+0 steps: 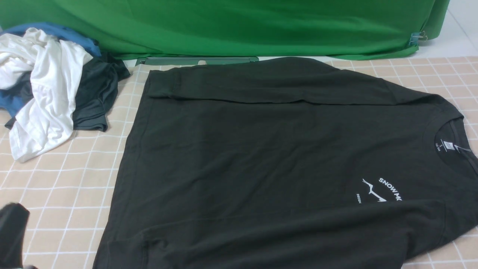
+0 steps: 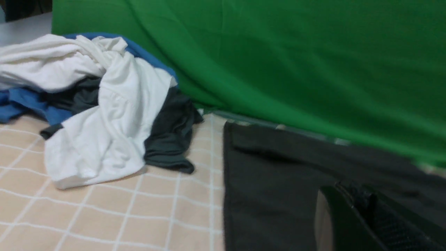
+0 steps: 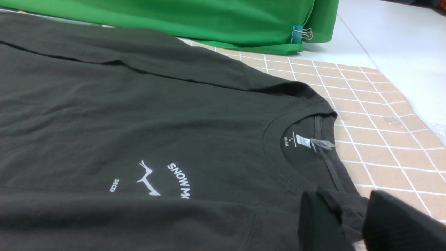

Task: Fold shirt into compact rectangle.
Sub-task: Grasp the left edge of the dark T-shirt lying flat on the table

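Observation:
The black shirt (image 1: 269,160) lies flat on the checked cloth, with its collar and white neck label (image 1: 446,145) to the right and its hem to the left. One sleeve is folded across the far edge and the other across the near edge, partly covering the white print (image 1: 381,190). My right gripper (image 3: 345,204) is part open and empty above the shirt (image 3: 174,122) near the shoulder beside the collar; it is outside the front view. My left gripper (image 2: 336,190) is shut and holds nothing, near the shirt's hem side. Only a dark part of the left arm (image 1: 13,231) shows at the front view's lower left.
A heap of clothes sits at the far left: a white garment (image 1: 48,93), a dark grey one (image 1: 95,93) and a blue one (image 1: 63,31). A green backdrop (image 1: 239,26) hangs along the far edge, held by a clip (image 1: 418,37). The checked tablecloth (image 1: 63,186) shows left and right of the shirt.

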`<state>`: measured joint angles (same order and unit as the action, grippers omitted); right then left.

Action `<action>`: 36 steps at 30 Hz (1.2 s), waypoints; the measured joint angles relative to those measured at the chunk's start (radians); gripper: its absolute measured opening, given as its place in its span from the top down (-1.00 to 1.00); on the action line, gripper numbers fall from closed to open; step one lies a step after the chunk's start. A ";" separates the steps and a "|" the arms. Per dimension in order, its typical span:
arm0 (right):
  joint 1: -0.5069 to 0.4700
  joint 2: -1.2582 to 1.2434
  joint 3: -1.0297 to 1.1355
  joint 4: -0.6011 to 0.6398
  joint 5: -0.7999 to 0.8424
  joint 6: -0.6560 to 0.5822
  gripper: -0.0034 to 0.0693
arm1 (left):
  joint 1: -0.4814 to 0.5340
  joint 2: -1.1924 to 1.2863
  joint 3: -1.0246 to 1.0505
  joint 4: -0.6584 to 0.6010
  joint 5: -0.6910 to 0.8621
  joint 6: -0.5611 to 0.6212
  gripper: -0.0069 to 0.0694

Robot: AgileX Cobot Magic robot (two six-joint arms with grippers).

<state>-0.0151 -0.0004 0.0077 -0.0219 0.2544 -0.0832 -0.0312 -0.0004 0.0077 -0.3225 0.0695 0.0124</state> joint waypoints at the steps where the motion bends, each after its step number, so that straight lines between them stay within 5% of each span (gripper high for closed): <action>1: 0.000 0.000 0.000 0.000 0.000 0.000 0.24 | 0.000 0.000 0.000 -0.027 -0.027 -0.012 0.76; 7: 0.000 0.000 0.000 0.022 -0.036 0.026 0.24 | 0.000 0.000 0.000 -0.145 -0.282 -0.119 0.76; 10: 0.000 0.000 0.000 0.084 -0.172 0.177 0.24 | 0.000 0.000 -0.001 -0.135 -0.534 -0.312 0.76; 14: 0.000 0.000 0.000 0.110 -0.322 0.400 0.24 | 0.001 -0.001 -0.078 -0.071 -0.544 -0.464 0.76; 19: 0.000 0.000 0.000 0.121 -0.409 0.524 0.25 | 0.001 0.175 -0.444 0.130 0.028 -0.511 0.76; 26: 0.000 0.000 -0.029 0.124 -0.458 0.550 0.32 | 0.001 0.613 -0.708 0.078 0.727 -0.112 0.76; 31: 0.034 0.085 -0.314 0.125 -0.116 0.410 0.77 | 0.001 0.852 -0.681 -0.001 0.870 0.062 0.76; 36: 0.074 0.316 -0.592 0.125 0.231 0.233 0.80 | -0.012 1.005 -0.604 -0.028 0.863 0.114 0.76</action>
<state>0.0591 0.3154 -0.5840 0.1033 0.4853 0.1497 -0.0428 1.0043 -0.5959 -0.3504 0.9329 0.1259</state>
